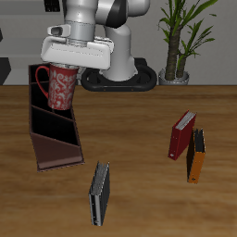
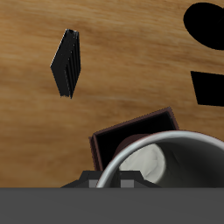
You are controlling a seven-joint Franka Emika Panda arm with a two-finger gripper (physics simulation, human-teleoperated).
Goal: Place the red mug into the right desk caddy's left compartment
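Where the exterior view looks down on the wooden table (image 1: pixel 139 130), the gripper (image 1: pixel 65 67) hangs over the back end of the desk caddy (image 1: pixel 54 130) with the red mug (image 1: pixel 57 88) clamped at its rim, the fingers closed to the width of the mug's wall. The mug is lifted and slightly tilted, its speckled red side facing out, above the caddy's rear compartment; I cannot tell whether its base touches the caddy. One mug and one caddy show. The caddy is a long, dark maroon-brown open box, split by partitions into several compartments. Three books are on the table: a dark grey book (image 1: pixel 99 194) near the front edge, and a red book (image 1: pixel 182 135) and an orange book (image 1: pixel 196 155) standing side by side, well apart from the caddy. A potted plant (image 1: pixel 180 37) stands behind the table.

From the wrist view, the mug's round pale grey inside (image 2: pixel 162 171) and thin rim fill the space just under the gripper; the fingertips themselves show at the bottom edge. Past the rim, one end of the caddy (image 2: pixel 131 131) shows, its dark walls framing a compartment. The one dark grey book (image 2: pixel 66 63) lies apart on the wood grain.
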